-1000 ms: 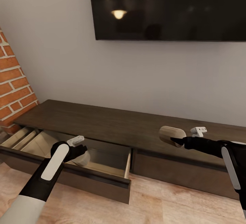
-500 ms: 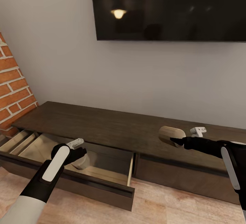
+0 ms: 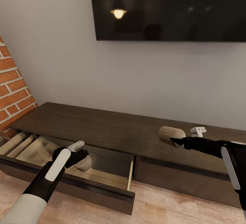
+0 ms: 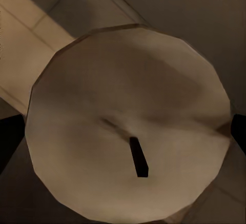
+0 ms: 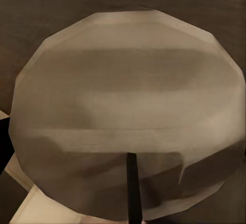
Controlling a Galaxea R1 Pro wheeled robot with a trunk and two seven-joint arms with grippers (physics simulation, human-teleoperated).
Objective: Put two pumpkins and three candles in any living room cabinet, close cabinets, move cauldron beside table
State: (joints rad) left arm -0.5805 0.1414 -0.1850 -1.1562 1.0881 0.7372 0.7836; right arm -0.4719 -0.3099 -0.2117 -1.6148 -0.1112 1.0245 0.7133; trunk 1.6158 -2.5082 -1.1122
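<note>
A dark-brown wood-grain cabinet (image 3: 112, 128) with pale light-wood drawer interiors (image 3: 102, 174) stands against a plain grey-white wall (image 3: 68, 63). Red brick with pale mortar (image 3: 13, 91) flanks it; a glossy black screen (image 3: 167, 9) hangs above. Two dull tan candles, one at the left (image 3: 83, 164) and one at the right (image 3: 172, 134), have dark wicks. The arms are black with white panels; the floor (image 3: 164, 207) is light wood.

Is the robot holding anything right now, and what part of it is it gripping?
Yes: each tool grips a candle by its round sides. The left tool holds a candle over the open drawer; the right tool holds another candle above the cabinet.
</note>
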